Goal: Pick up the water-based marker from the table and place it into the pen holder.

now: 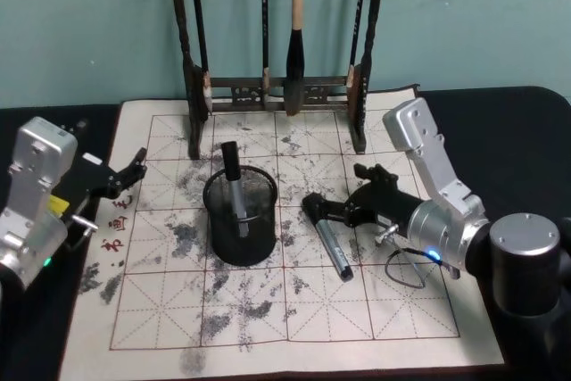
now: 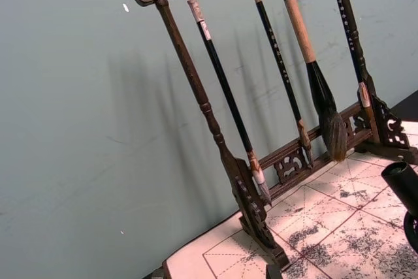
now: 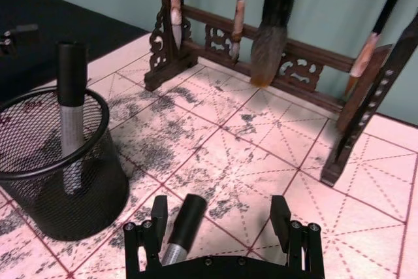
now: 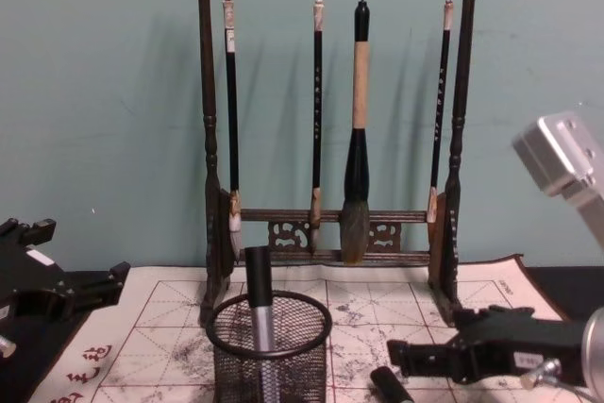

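My right gripper (image 3: 219, 217) is straddling the water-based marker (image 1: 331, 240), fingers (image 3: 159, 213) spread. The marker is lying on the mat (image 1: 375, 310), just beside the pen holder (image 1: 223, 240). It is seeming light, stiff and smooth, so I am aiming at mid-barrel. My left gripper (image 1: 132, 169) is resting at the mat's left edge.

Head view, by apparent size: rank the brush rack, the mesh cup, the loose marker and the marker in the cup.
1. Brush rack
2. Mesh cup
3. Loose marker by the right pincer and marker in the cup: alike in length, the latter partly hidden, so unranked.
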